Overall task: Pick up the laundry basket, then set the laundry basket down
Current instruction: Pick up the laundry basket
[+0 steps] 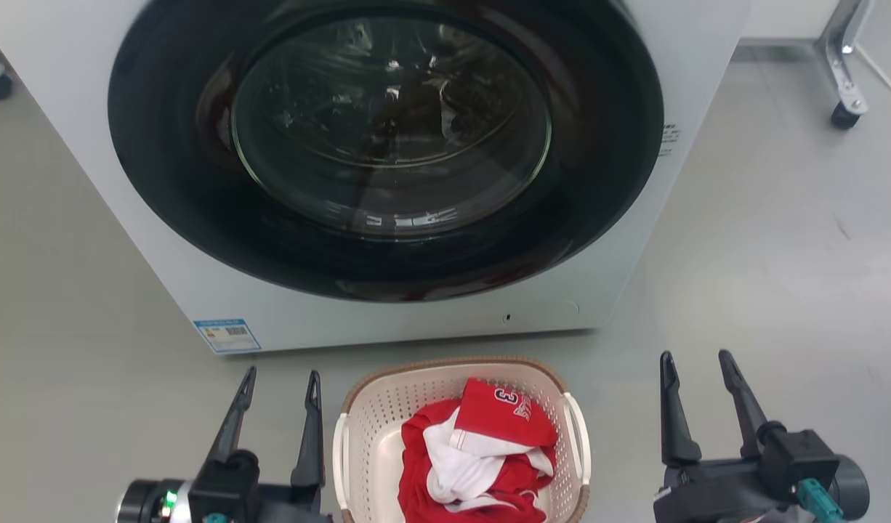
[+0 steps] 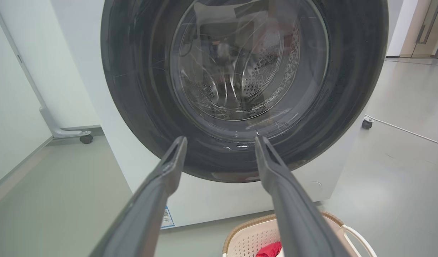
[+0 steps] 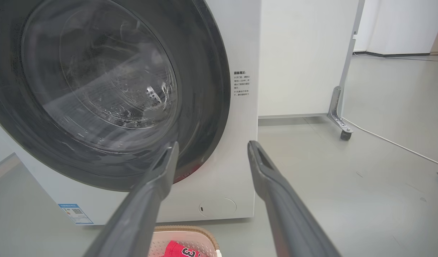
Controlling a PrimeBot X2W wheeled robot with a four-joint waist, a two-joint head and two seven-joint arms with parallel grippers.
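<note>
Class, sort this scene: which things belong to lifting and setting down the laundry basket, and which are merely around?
Job: laundry basket; left tool; right tool, both open.
Around: washer; red-and-white clothes inside the basket; blue label; castor leg.

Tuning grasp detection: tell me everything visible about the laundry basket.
The laundry basket is cream perforated plastic, rounded-rectangular, with a brown woven-look rim and a white handle on each side. It sits upright on the grey floor in front of the washing machine, near end out of frame, holding a crumpled red-and-white jersey marked 3. The open left gripper and right gripper flank it without touching.
</note>
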